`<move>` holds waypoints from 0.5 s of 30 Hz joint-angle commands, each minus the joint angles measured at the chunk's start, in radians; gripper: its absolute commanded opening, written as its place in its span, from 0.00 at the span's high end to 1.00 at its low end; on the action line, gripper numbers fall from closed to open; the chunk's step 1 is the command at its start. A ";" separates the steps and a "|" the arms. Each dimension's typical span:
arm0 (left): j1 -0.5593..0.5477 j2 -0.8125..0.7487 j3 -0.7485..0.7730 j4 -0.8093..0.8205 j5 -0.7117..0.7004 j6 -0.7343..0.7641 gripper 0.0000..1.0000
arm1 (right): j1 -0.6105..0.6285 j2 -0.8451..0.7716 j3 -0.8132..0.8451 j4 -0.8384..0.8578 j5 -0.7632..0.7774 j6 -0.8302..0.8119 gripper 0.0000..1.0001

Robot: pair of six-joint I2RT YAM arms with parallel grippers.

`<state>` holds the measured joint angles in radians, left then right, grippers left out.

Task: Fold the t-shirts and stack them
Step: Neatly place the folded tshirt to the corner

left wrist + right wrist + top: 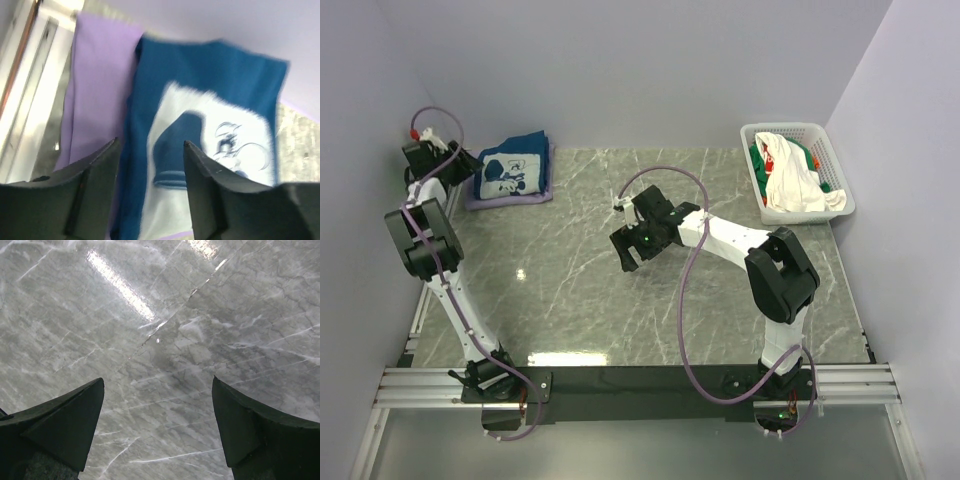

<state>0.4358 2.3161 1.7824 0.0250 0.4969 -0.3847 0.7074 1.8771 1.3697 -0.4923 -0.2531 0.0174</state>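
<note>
Left wrist: my left gripper (pixel 150 144) hangs spread over the navy t-shirt (pixel 225 75); right gripper (pixel 157 381), well apart from it, likewise released.

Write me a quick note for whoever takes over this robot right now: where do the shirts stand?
Left gripper: open, empty, at the folded stack, far left.
Right gripper: open, empty, above the table's middle.
Done: navy t-shirt folded, lying on the lavender t-shirt.
Left: white t-shirt and green t-shirt crumpled in the basket, far right; fold and stack those.
</note>
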 commanded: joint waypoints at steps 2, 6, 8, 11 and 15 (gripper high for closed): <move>-0.008 0.018 0.236 -0.072 0.015 0.046 0.39 | 0.012 0.005 0.042 0.009 -0.011 -0.002 0.06; -0.020 0.140 0.412 -0.125 0.061 0.014 0.36 | 0.010 0.016 0.048 0.006 -0.005 -0.004 0.06; -0.031 0.169 0.428 -0.100 0.049 0.003 0.31 | 0.015 0.017 0.045 0.006 -0.003 -0.002 0.06; -0.043 0.195 0.431 -0.083 0.025 0.000 0.29 | 0.014 0.020 0.046 0.005 -0.002 -0.004 0.06; -0.048 0.235 0.437 -0.054 -0.026 -0.025 0.29 | 0.015 0.025 0.048 0.004 -0.003 -0.002 0.06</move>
<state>0.3962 2.5175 2.1941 -0.0460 0.5068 -0.3874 0.7113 1.8950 1.3762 -0.4938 -0.2550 0.0174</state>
